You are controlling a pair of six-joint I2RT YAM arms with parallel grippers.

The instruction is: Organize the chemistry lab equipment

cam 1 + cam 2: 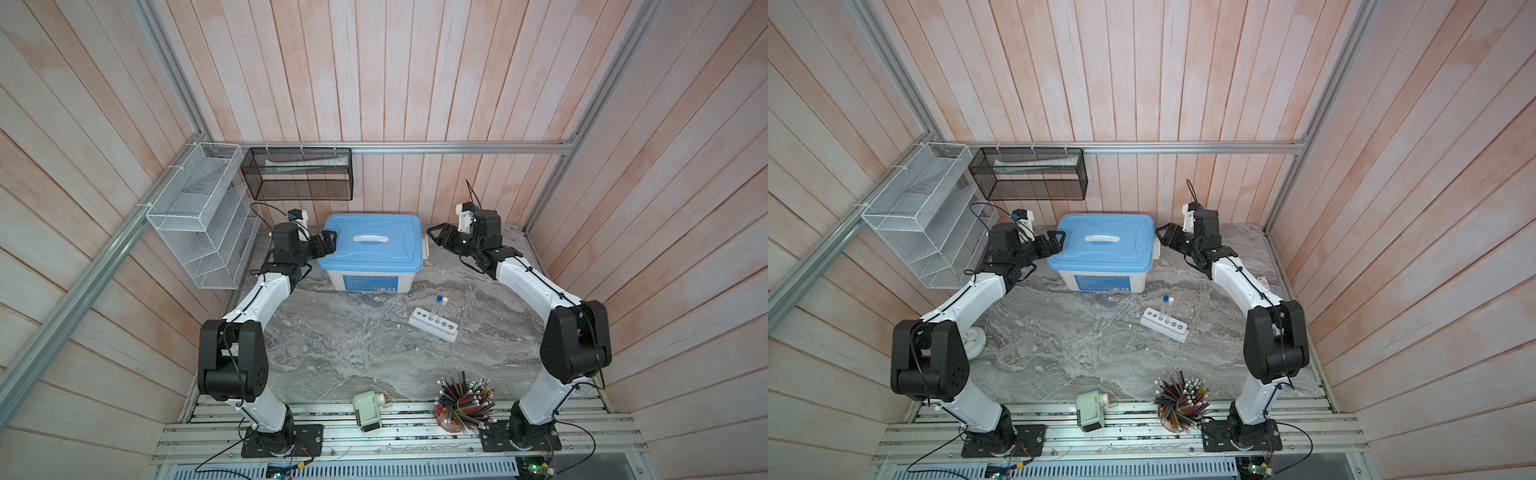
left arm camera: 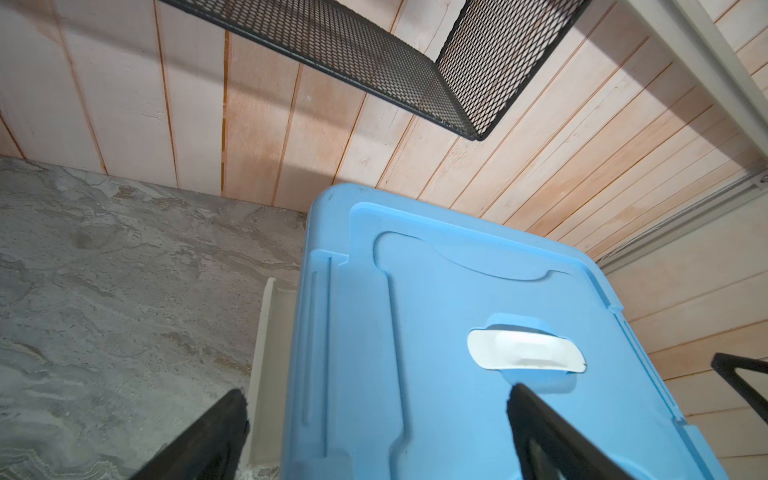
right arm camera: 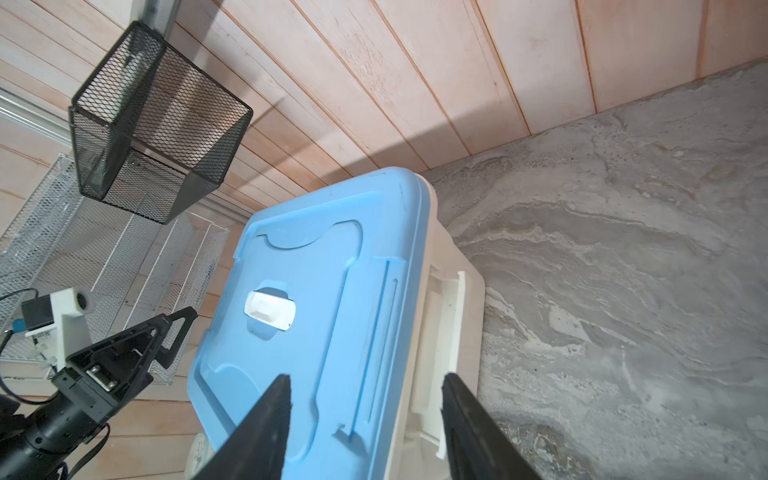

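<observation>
In both top views the white six-hole plastic rack [image 1: 432,328] [image 1: 1163,325] sits on the grey marbled tabletop [image 1: 353,353], right of centre in the frame. Two clear capped test tubes stand upright side by side in its holes, the blue-capped tube [image 1: 439,298] and the white-capped tube [image 1: 445,299].

Higher in the frame stands a white plastic storage box with a light blue lid [image 1: 374,259]. The left gripper [image 1: 326,245] [image 2: 374,419] hovers at the box's left end, jaws spread wide and holding nothing. The right gripper [image 1: 434,235] [image 3: 365,415] is just beside the box's right end, jaws apart and empty. In the right wrist view the lid's edge and a white side latch [image 3: 440,345] show between them.

Both grippers are well apart from the rack, which lies lower in the frame, nearer the right one.
</observation>
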